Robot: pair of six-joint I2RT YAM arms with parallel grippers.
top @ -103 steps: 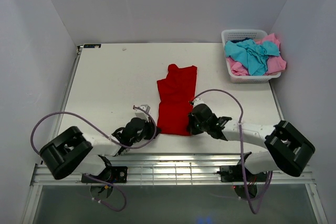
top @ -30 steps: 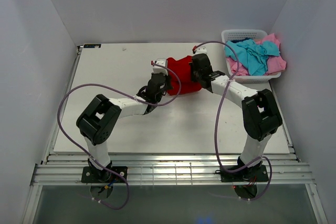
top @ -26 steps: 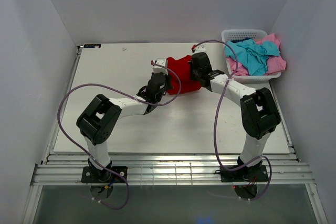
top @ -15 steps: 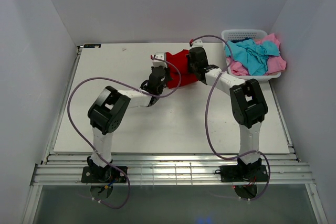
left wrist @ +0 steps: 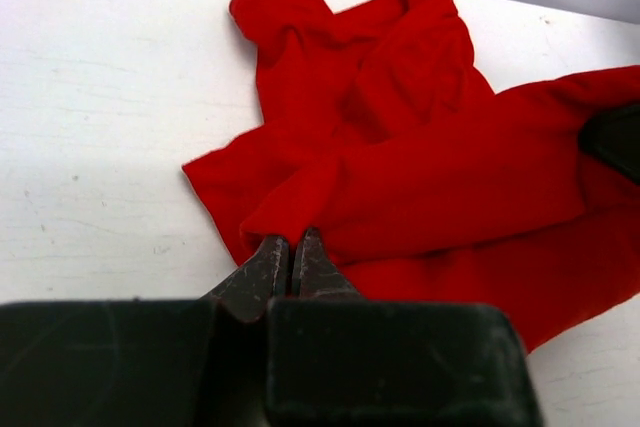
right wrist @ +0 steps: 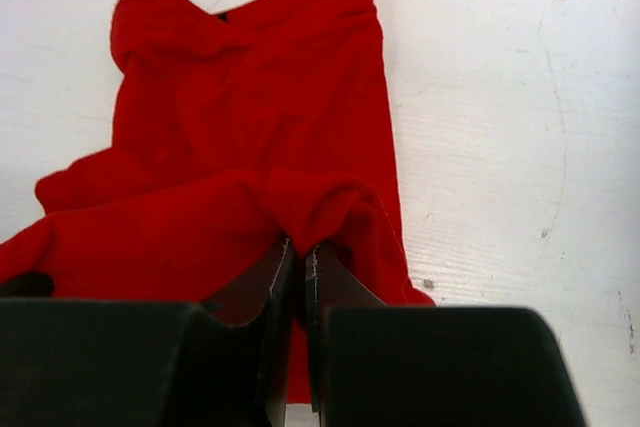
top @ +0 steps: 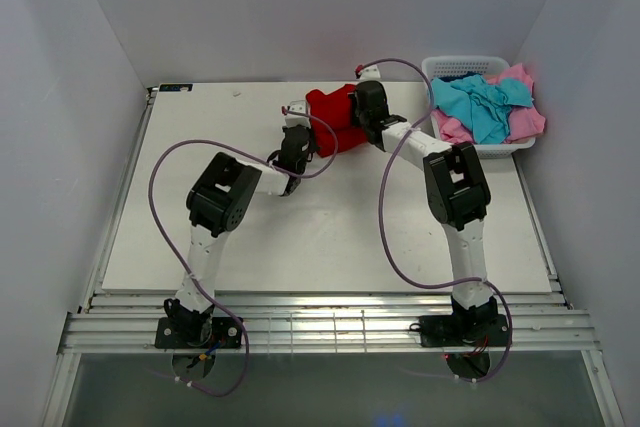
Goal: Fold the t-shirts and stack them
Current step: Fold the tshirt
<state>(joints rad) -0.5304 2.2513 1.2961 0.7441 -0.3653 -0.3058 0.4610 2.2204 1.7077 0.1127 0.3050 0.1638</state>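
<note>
A bright red t-shirt lies doubled over at the far middle of the table. My left gripper is shut on its near left corner; in the left wrist view the jaws pinch a fold of red cloth. My right gripper is shut on the shirt's right side; in the right wrist view a bunch of red cloth sits between the jaws. Turquoise-blue and pink t-shirts lie crumpled in the basket.
A white lattice basket stands at the far right corner of the white table. Both arms stretch far over the table, with purple cables looping beside them. Grey walls close in on the left, back and right.
Both grippers have carried the shirt's near edge away from the arm bases toward the back of the table, folding the red shirt over itself. The arms are now stretched further out.
</note>
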